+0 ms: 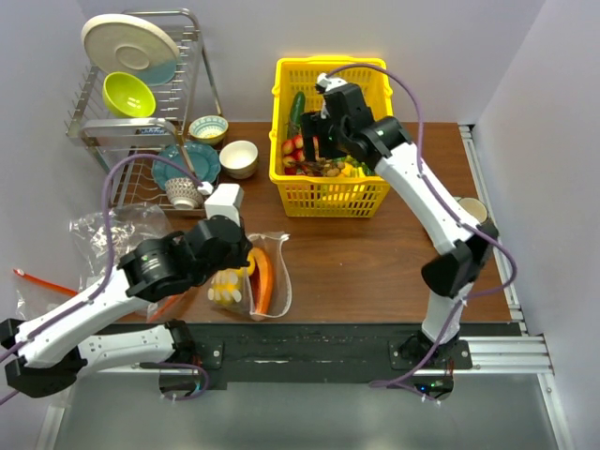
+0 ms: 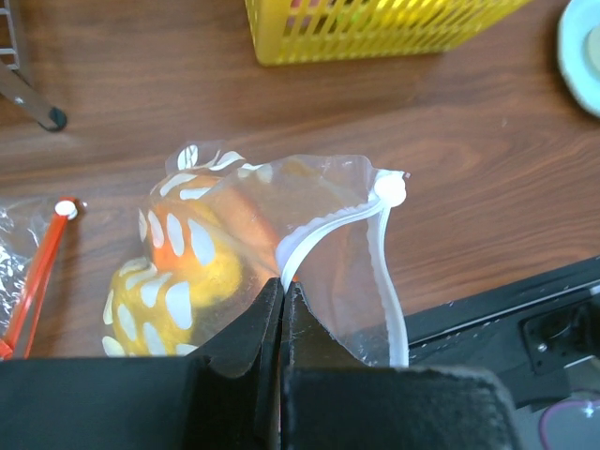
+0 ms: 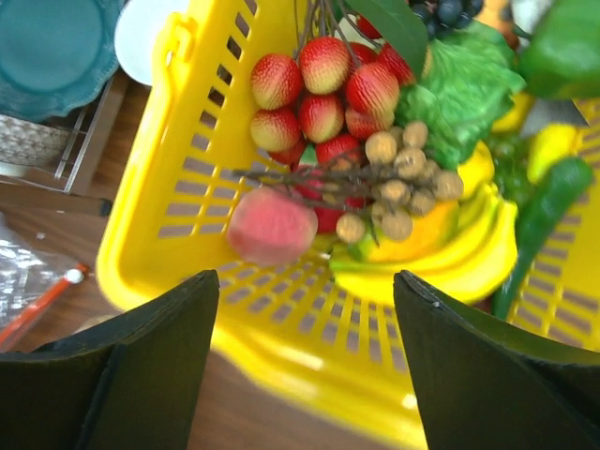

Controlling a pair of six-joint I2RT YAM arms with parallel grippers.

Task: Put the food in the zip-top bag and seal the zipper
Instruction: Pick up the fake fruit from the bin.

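Lying at lower centre of your top view, the zip-top bag (image 1: pixel 281 270) is clear and white-dotted, with an orange slice (image 1: pixel 263 281) and a yellow piece (image 1: pixel 228 287) inside. Only your left wrist view shows the left gripper (image 2: pixel 283 305) clenched on its zipper (image 2: pixel 323 230). The right gripper (image 3: pixel 305 295) hangs spread over the yellow basket (image 3: pixel 169 187), which holds the peach (image 3: pixel 272 227).

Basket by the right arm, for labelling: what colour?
Yellow; the basket shows best in the top external view.

Left arm (image 1: pixel 103 295) bent low, left gripper (image 2: pixel 283 286) pinched on zip-top bag (image 2: pixel 342 234), right arm (image 1: pixel 422 192) stretched forward, right gripper (image 3: pixel 305 281) wide open
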